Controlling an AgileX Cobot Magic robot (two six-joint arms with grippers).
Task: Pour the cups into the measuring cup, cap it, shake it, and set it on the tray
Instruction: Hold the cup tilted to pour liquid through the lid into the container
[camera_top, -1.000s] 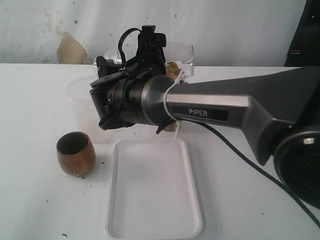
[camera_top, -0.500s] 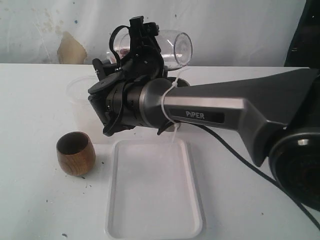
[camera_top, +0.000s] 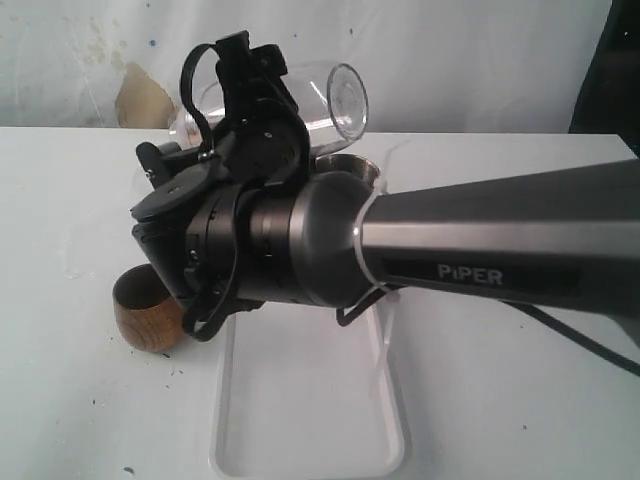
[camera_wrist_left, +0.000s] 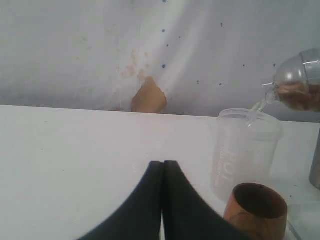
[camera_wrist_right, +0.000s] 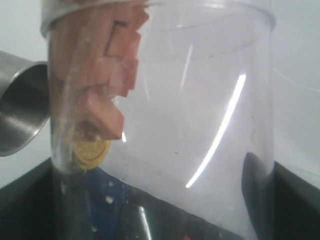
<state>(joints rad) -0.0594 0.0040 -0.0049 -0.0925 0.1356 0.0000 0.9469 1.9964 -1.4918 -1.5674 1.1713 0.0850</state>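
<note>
Clamping the measuring cup (camera_top: 320, 95) across its clear wall in the right end effector (camera_top: 235, 85), holding it lifted off the desk (camera_top: 80, 420) and tipped almost onto its side, behind the tray (camera_top: 300, 400) and just above the steel tumbler (camera_top: 350, 168). Holding the left end effector (camera_wrist_left: 163, 167) pressed shut on nothing, high over the desk near the wooden cup (camera_wrist_left: 257, 210) and the frosted tub (camera_wrist_left: 245, 150). Judging the measuring cup to be light, stiff, thin plastic, probably smooth and slippery, and likely to flex or crack under a hard squeeze. Carrying only a small loose load of pinkish blocks (camera_wrist_right: 110, 100) and a gold disc (camera_wrist_right: 90, 150), bunched against one end and probably shifting the balance with any swing. Favouring a hold around the mid-body, across the full width, rather than near the rim. Failing to settle the question of a cap on the mouth: seeing only a round clear end in the exterior view and a domed end in the left wrist view, neither plainly a lid. Losing the contact line of the pads under glare, and losing part of the wooden cup, all of the tub and the far end of the tray behind the right arm (camera_top: 480, 250) in the exterior view.
</note>
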